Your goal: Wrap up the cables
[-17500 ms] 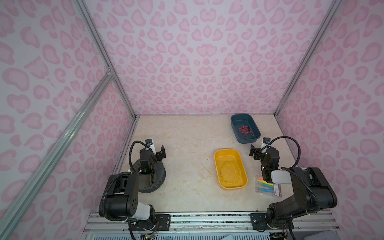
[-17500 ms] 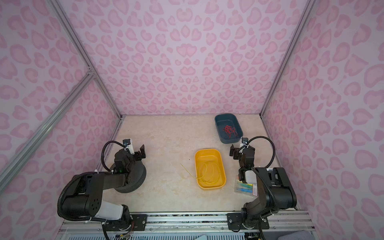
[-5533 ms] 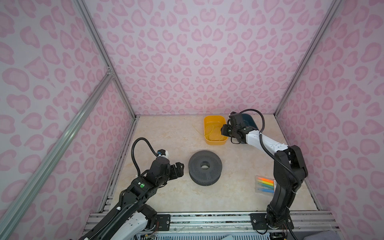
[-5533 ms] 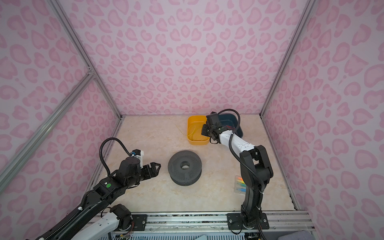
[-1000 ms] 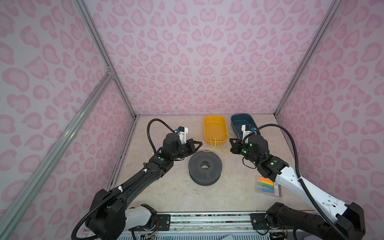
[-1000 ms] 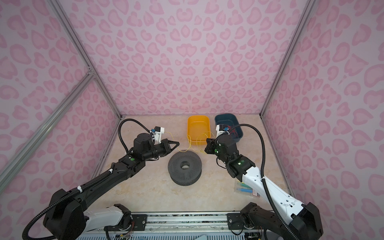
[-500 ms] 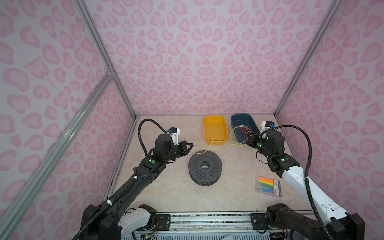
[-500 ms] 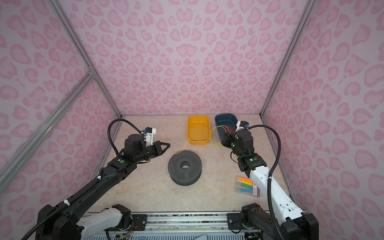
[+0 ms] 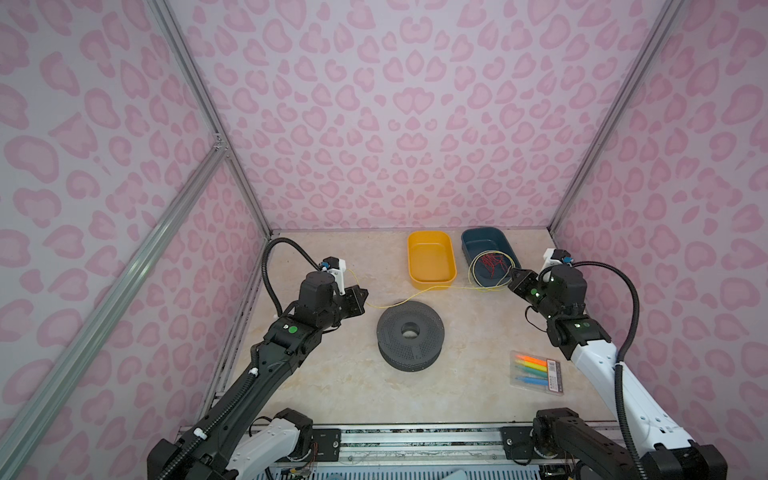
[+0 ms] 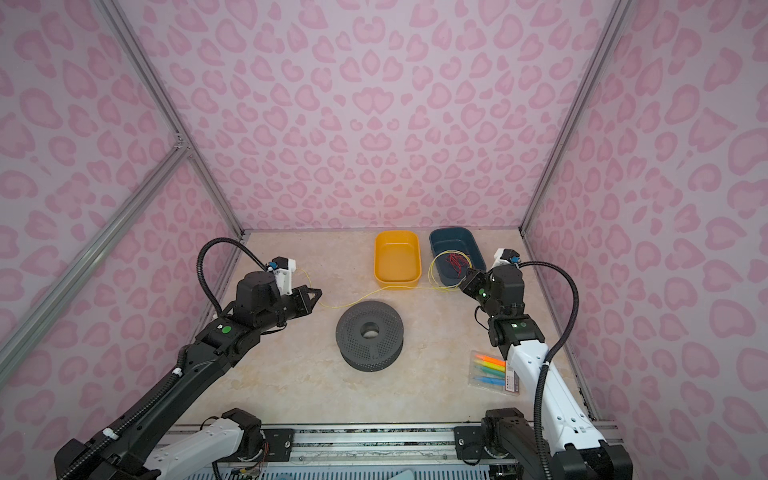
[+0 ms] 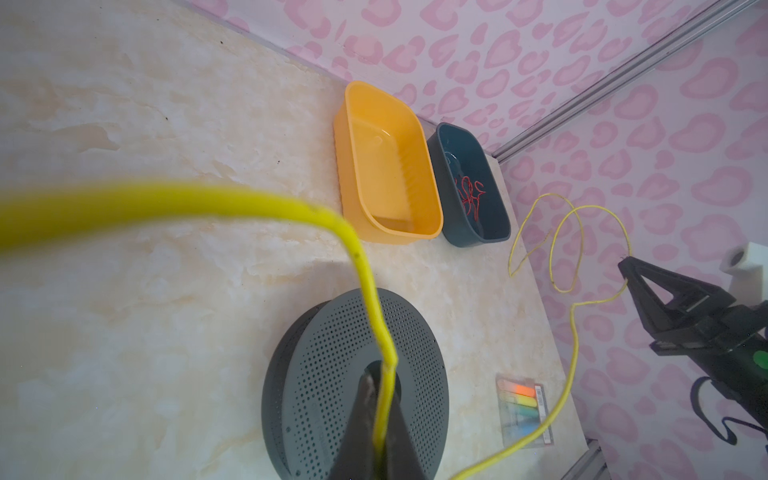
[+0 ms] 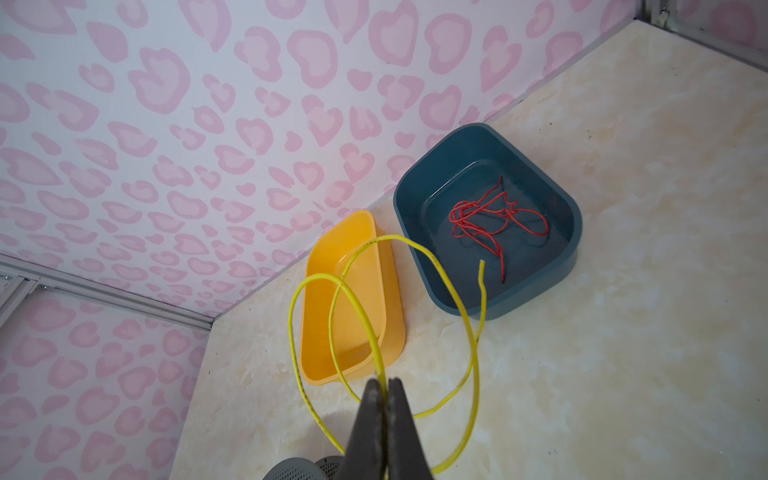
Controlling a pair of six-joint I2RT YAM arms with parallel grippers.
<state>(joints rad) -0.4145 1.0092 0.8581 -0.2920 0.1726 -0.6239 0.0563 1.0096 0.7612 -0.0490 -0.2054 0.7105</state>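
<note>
Yellow wire point(image 11: 166, 201) runs between left jaws and right jaws in both top views; wrist views show both gripping it.

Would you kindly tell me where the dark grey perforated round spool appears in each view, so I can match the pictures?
Both top views: the dark grey perforated spool lies flat at scene centre.
Left wrist: the spool looms large, right behind the left gripper shut on the thin yellow wire.
Right wrist: only its rim peeks out beside the right gripper.
Shared landmark: the yellow plastic tub beyond it.
</note>
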